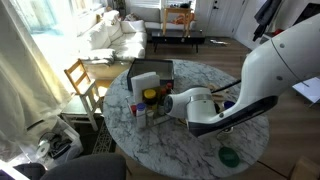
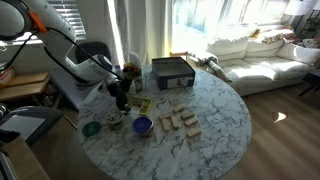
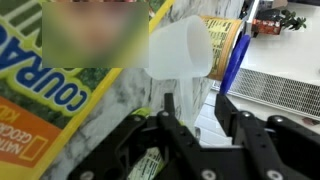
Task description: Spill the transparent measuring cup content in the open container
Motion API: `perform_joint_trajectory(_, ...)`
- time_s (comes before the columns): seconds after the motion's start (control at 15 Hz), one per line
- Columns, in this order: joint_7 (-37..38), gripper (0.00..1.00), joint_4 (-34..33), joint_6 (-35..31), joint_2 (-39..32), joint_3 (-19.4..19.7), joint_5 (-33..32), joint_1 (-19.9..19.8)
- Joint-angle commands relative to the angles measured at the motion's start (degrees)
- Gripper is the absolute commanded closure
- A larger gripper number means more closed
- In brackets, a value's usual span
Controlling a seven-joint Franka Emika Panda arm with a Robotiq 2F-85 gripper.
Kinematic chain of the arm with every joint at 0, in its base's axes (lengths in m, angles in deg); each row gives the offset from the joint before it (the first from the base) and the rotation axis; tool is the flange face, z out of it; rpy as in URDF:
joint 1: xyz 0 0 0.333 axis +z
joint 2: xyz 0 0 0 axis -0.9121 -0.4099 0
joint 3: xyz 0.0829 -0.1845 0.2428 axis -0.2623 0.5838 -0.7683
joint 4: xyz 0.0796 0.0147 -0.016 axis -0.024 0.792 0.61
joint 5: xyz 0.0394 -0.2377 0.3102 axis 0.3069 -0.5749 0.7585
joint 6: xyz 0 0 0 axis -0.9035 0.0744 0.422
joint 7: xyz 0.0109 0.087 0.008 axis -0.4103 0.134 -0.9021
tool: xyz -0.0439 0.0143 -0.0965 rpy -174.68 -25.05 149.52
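The transparent measuring cup shows in the wrist view as a small whitish clear cup just beyond my fingertips, on the marble table. In an exterior view it is a pale round cup right under my gripper. My gripper is open, with the fingers apart and nothing clamped between them. A thin clear part of the cup reaches down towards the gap. The open container is a dark box at the far side of the table, also seen in an exterior view. The cup's content does not show.
A small blue bowl and a flat green dish lie near the cup. Several wooden blocks lie mid-table. A yellow-lidded jar and a yellow-bordered book are close to the gripper. A wooden chair stands beside the table.
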Motion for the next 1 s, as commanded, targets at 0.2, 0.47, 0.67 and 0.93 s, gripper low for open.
perform_joint_trajectory(0.2, -1.13, 0.01, -1.39, 0.29, 1.58, -0.46, -1.01, -0.50)
perform_joint_trajectory(0.47, -2.46, 0.00, -1.04, 0.00, 4.29, -0.60, 0.42, -1.65)
perform_joint_trajectory(0.67, -3.11, 0.00, -0.35, 0.27, 6.55, -0.21, 0.50, -2.42)
perform_joint_trajectory(0.93, -2.75, 0.00, -0.85, 2.32, 10.39, -0.24, 6.22, -4.44)
